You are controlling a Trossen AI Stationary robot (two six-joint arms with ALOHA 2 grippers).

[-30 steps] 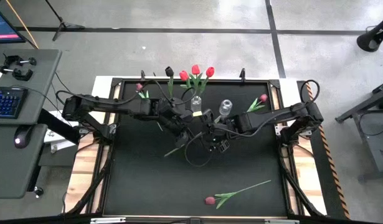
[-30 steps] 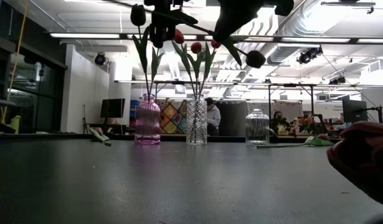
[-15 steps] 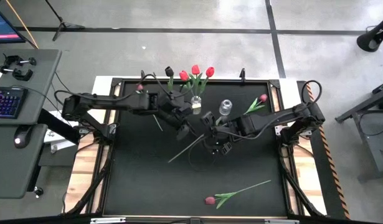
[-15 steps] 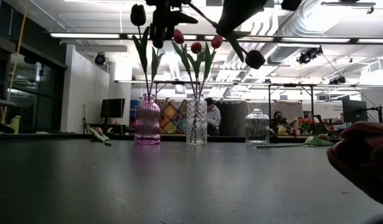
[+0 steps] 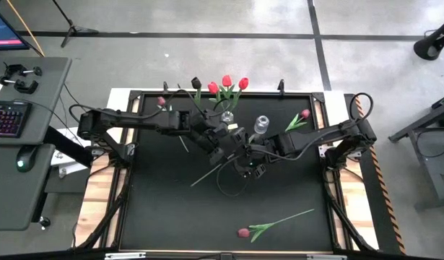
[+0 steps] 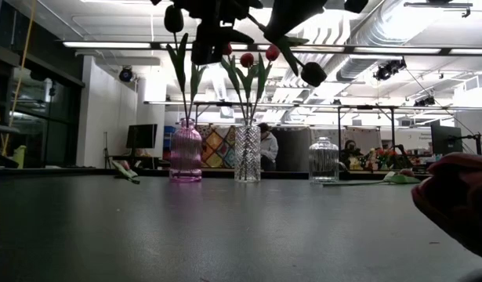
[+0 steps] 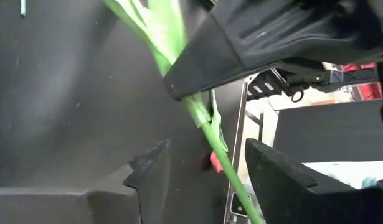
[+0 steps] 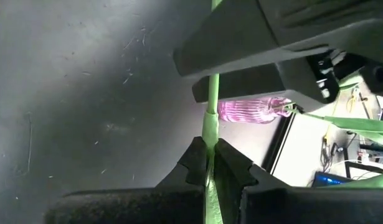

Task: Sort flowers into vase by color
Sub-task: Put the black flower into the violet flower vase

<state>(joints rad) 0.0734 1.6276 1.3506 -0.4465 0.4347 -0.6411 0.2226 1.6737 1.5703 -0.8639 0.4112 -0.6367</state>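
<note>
Both arms meet over the middle of the desk [image 5: 171, 209], just in front of the vases. The right hand [image 8: 207, 163] is closed on the green stem [image 8: 211, 93] of a dark-headed flower [image 6: 313, 73], held aloft and slanting. The left hand [image 7: 197, 165] has its fingers spread, the same stem passing between them without contact. Risk: with the thin stem pinched at one point only, it may pivot or slip during a handover. If the left hand closes off-line it could bend the stem. The hands are crowded together, so collision is possible. The pink vase [image 6: 185, 151] and the clear vase [image 6: 247, 153] stand close by and could be knocked.
</note>
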